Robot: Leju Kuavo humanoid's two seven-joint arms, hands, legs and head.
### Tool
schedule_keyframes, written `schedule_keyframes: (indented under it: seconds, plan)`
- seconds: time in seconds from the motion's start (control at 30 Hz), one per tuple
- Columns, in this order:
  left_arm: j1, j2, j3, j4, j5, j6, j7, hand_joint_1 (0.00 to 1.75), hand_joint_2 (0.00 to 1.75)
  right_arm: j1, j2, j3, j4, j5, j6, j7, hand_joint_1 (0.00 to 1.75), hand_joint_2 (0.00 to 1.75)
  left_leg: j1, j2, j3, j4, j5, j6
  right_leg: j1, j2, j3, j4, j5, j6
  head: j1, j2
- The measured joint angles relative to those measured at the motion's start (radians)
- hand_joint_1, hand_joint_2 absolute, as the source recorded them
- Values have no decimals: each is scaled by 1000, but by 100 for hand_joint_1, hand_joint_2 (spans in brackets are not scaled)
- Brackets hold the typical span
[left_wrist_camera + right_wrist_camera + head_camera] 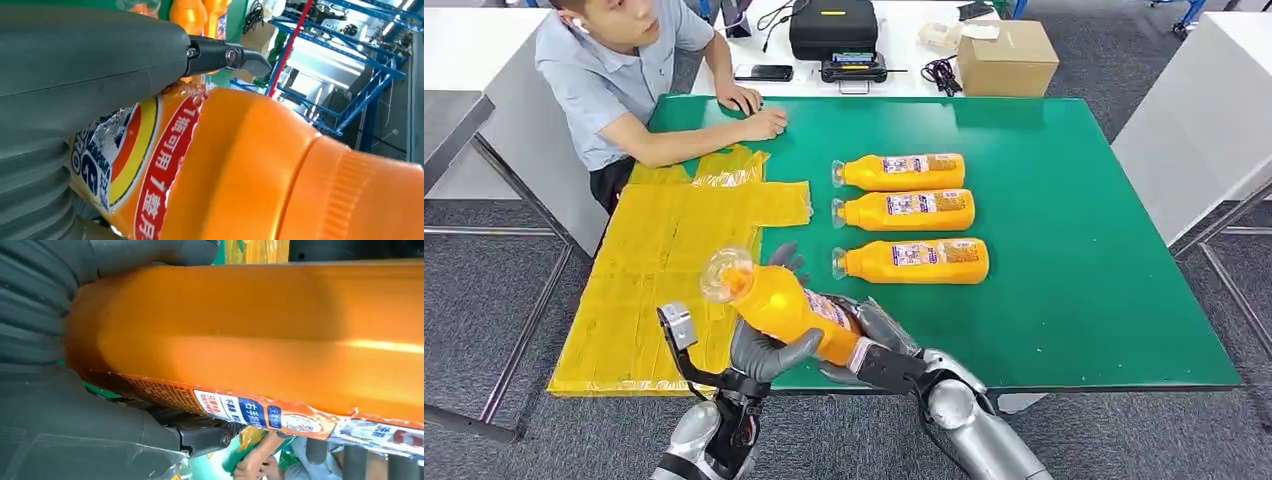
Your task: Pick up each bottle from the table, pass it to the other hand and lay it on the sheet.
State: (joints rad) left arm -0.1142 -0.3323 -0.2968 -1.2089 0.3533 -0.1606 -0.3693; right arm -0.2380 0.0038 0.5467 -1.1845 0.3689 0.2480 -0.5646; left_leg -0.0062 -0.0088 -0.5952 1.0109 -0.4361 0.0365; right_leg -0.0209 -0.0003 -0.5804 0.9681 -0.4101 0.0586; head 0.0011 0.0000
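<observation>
Both robot hands hold one orange bottle [779, 305] mid-handover.
Left robot hand [764, 352] should tighten before right robot hand [876, 340] lets go.

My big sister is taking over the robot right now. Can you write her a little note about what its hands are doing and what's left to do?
Left robot hand and right robot hand: both grip one orange bottle, held up over the table's near edge, mid-pass.
Three more orange bottles lie in a row on the green table.
The yellow sheet holds no bottle yet.
Done: first bottle picked up.
Left: finish the pass, lay it on the sheet, then repeat for the other three.
A person sits at the far corner, hands on the table.
</observation>
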Motion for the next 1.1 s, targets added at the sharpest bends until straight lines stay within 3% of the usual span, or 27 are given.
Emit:
schedule_keyframes:
  seconds: [0.4, 0.43, 0.47, 0.5, 0.53, 0.57, 0.8, 1.1]
  plan:
    - [-1, 0, 6, 21, 27, -16, 0, 0, 175, -9, 0, 10, 29, -7, -3, -8, 175, 175, 0, 0, 0, 0, 0, 0, 0, 0, 0, 0, 0, 0, 0, 0]
    - [-1, 0, 6, 21, 27, -16, 0, 31, 175, -10, 0, 10, 31, -7, -3, -8, 175, 175, 0, 0, 0, 0, 0, 0, 0, 0, 0, 0, 0, 0, 0, 0]
    - [-1, 0, 6, 22, 27, -16, 0, 143, 175, -10, 0, 11, 31, -7, -3, -8, 175, 175, 0, 0, 0, 0, 0, 0, 0, 0, 0, 0, 0, 0, 0, 0]
    - [-1, 0, 6, 22, 27, -16, 0, 175, 175, -10, 0, 11, 32, -7, -3, -9, 154, 175, 0, 0, 0, 0, 0, 0, 0, 0, 0, 0, 0, 0, 0, 0]
    - [-1, 0, 6, 22, 27, -16, 0, 175, 175, -10, 0, 11, 32, -8, -3, -9, 28, 175, 0, 0, 0, 0, 0, 0, 0, 0, 0, 0, 0, 0, 0, 0]
    - [-1, 0, 6, 22, 27, -17, -1, 175, 175, -10, 0, 11, 34, -10, -4, -10, 0, 175, 0, 0, 0, 0, 0, 0, 0, 0, 0, 0, 0, 0, 0, 0]
    - [2, 0, 0, -5, -52, 0, -65, 175, 175, -1, 16, 10, 35, -34, -21, 30, 0, 175, 0, 0, 0, 0, 0, 0, 0, 0, 0, 0, 0, 0, 0, 0]
    - [24, 0, 14, -122, -208, 146, -83, 175, 175, 47, 39, -67, 51, 33, -123, 73, 0, 175, 0, 0, -1, 0, 0, 0, 0, 0, 0, 0, 0, 0, 0, 0]
